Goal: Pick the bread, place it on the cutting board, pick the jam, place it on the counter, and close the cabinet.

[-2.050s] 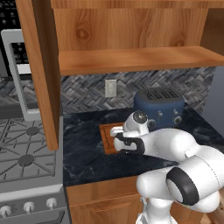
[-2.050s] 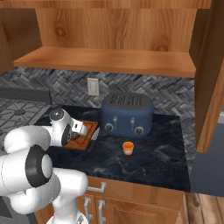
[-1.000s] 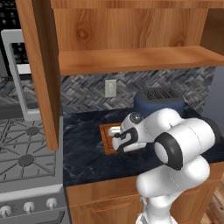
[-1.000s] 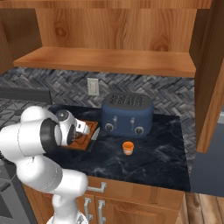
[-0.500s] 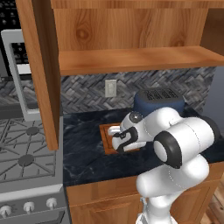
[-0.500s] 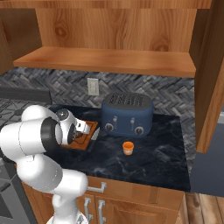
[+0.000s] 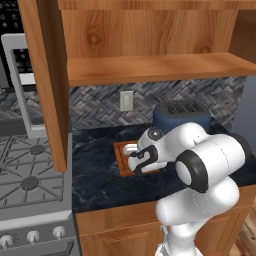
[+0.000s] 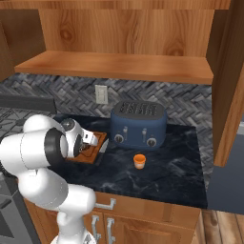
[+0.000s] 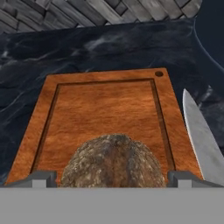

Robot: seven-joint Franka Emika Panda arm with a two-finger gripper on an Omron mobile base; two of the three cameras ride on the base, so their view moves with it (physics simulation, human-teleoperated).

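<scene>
In the hand view the bread [image 9: 113, 161] is seen lying on the near end of the cutting board [image 9: 105, 105], directly between the two fingertips [image 9: 43, 177], which stand wide at either side of it. Whether the tips press the bread or stand just off it cannot be told; the gripper [image 9: 111, 180] is judged to be spread about as wide as the lump, at or close to release. The board's long axis runs away from the hand toward the backsplash, and a knife [image 9: 202, 138] lies beside its right edge in that view. In the right base view the gripper [image 8: 88, 144] is low over the board [image 8: 95, 143], and the jam [image 8: 139, 161] sits on the counter [image 8: 181, 167] in front of the toaster [image 8: 139, 125], well apart from the board on its far side from the arm. The bread step is judged nearly done; a straight lift clear of the bread is called for next. The cabinet [image 8: 232, 81] stands open.
</scene>
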